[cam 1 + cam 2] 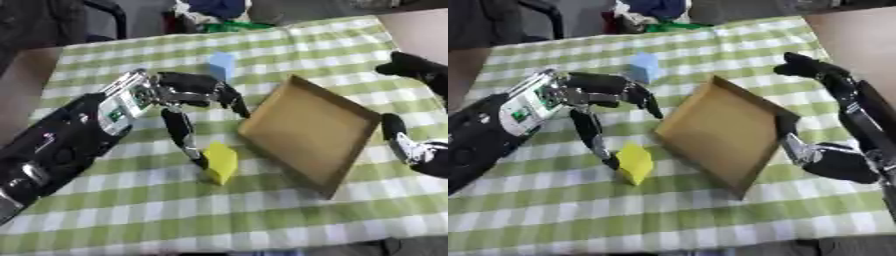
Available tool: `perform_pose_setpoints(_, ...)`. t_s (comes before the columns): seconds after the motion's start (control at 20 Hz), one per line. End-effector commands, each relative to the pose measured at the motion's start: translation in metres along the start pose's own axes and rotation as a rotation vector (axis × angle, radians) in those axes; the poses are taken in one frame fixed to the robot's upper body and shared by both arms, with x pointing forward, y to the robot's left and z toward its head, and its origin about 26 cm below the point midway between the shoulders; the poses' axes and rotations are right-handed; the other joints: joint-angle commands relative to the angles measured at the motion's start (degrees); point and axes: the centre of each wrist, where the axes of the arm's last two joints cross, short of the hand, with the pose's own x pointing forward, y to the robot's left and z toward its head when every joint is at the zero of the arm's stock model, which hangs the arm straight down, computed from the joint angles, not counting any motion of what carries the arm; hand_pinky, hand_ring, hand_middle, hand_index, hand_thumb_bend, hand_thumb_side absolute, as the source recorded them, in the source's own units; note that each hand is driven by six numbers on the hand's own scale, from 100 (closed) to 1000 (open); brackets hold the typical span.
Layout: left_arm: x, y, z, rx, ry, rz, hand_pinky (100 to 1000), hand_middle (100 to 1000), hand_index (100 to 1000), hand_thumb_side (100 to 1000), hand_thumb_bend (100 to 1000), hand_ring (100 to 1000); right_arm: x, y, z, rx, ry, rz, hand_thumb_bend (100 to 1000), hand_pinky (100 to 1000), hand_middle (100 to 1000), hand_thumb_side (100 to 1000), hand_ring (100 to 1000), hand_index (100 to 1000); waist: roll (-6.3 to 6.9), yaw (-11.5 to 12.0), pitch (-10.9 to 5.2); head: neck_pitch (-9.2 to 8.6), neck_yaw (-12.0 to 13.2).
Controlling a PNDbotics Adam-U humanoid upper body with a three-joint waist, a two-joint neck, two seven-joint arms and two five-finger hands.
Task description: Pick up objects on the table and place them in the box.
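A yellow block lies on the green checked cloth just left of the shallow cardboard box. My left hand hovers over the gap between them, open. Its fingers stretch toward the box's left rim and its thumb points down to the block's left side, touching or nearly touching it. A light blue block stands behind the hand. My right hand is spread open at the box's right side, thumb against the rim and fingers raised beyond the far corner. Nothing lies in the box.
Beyond the table's far edge lies a heap of blue and green things, and a dark chair stands behind it. A bare wooden surface shows at the right of the cloth.
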Motion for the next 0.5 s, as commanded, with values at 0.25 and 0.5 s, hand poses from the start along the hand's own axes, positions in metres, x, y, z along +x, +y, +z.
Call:
perform_pose_setpoints(0.25, -0.003, 0.002, 0.028, -0.348, -0.234, -0.225, 765, 793, 899, 337, 774, 821, 0.003, -0.008, 0.001, 0.018, -0.010, 0.036, 100, 906, 825, 491, 869, 1000, -0.15, -0.1, -1.60, 0.31, -0.8)
perform_pose_setpoints(0.5, -0.002, -0.003, 0.028, -0.334, -0.245, -0.210, 773, 792, 901, 319, 737, 830, 0.003, -0.008, 0.001, 0.018, -0.013, 0.034, 100, 906, 825, 490, 869, 1000, -0.15, -0.4, -1.91, 0.31, -1.2)
